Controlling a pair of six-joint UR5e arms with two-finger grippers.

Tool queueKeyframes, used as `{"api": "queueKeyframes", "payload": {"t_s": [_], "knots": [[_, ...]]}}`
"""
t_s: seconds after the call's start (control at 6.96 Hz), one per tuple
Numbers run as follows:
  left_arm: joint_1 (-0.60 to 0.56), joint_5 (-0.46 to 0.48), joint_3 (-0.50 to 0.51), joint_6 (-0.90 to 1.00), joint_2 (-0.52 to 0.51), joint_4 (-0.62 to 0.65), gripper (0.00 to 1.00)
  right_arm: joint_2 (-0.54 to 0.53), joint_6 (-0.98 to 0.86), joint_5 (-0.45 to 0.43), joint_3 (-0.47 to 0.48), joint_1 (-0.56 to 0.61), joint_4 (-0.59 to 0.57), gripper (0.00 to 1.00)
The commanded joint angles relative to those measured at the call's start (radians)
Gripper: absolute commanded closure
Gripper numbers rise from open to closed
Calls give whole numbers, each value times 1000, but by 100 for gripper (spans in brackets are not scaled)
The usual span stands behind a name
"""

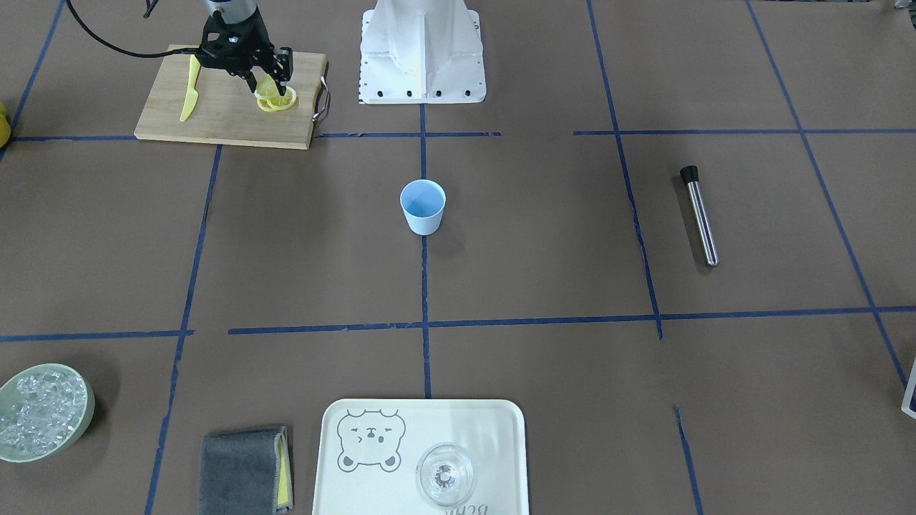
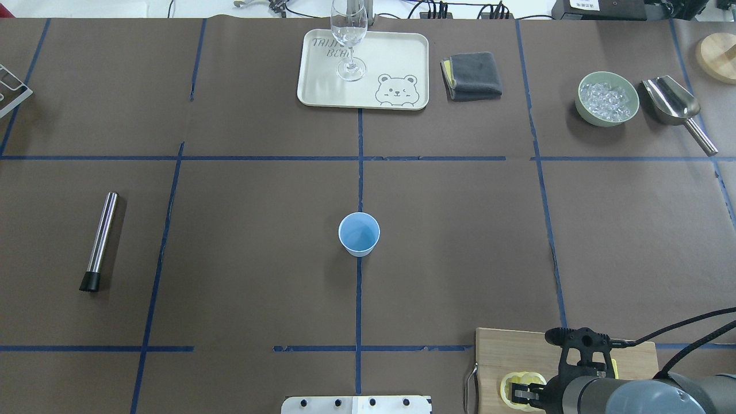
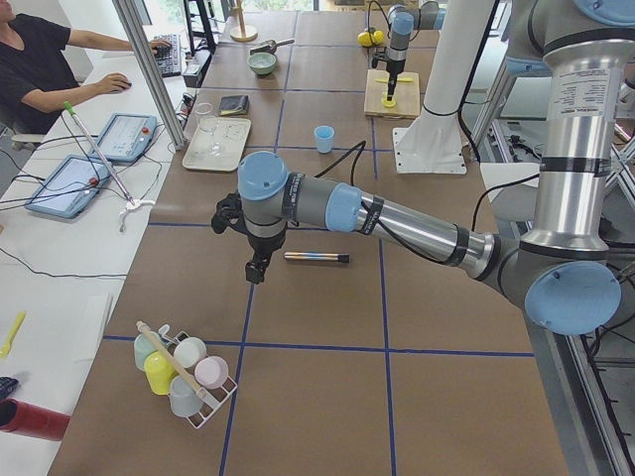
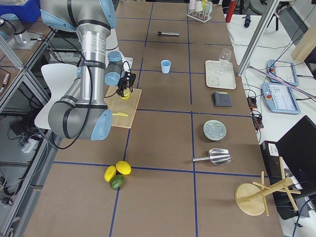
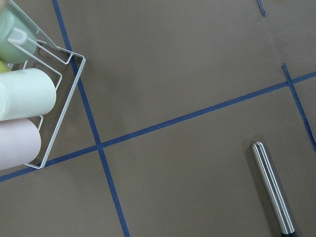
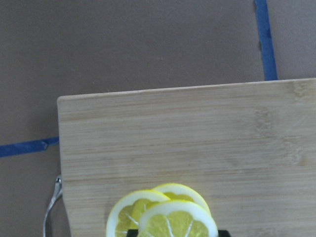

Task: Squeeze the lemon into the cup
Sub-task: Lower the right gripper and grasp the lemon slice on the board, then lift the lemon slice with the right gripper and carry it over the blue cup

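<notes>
The brown table (image 1: 544, 236) holds everything, and the wooden cutting board (image 1: 215, 118) lies directly under the right gripper (image 1: 272, 87), which hangs low over the board's handle end. The light blue cup (image 1: 422, 206) stands upright and looks empty. It is well away from that gripper, out toward the middle of the table on the side away from the robot's base. The lemon (image 1: 280, 104) — a small stack of thin slices — rests on the board right at the gripper's fingertips, and the wrist view shows the top slice overlapping the others just ahead of the fingers. The jaws sit narrow about the stack, but I cannot tell whether they have pinched a slice or only bracket it. A yellow knife (image 1: 189, 89) lies on the board off to the gripper's other side, apart from it. The left gripper (image 3: 256, 270) hovers over bare table far from all this, near a metal rod (image 3: 316, 257). It shows only in a side view, so I cannot tell how far open it is. The step in hand looks like the pick-up of one slice. The next move calls for a firm hold on the top slice alone, since wet slices may cling together — then a lift clear of the board and a carry to a spot over the cup's mouth before any squeeze
</notes>
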Motion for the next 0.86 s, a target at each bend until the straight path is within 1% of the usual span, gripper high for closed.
{"api": "queueKeyframes", "payload": {"t_s": [0.0,0.29,0.57,0.72], "knots": [[0,-7,-5,0,7,0,0,-11,0,0,35,2,-2,41],[0,-7,-7,0,7,0,0,18,0,9,70,76,0,41],[0,-7,-7,0,7,0,0,152,-3,11,46,144,-29,41],[0,-7,-7,0,9,-1,0,276,-8,26,11,200,-96,41]]}}
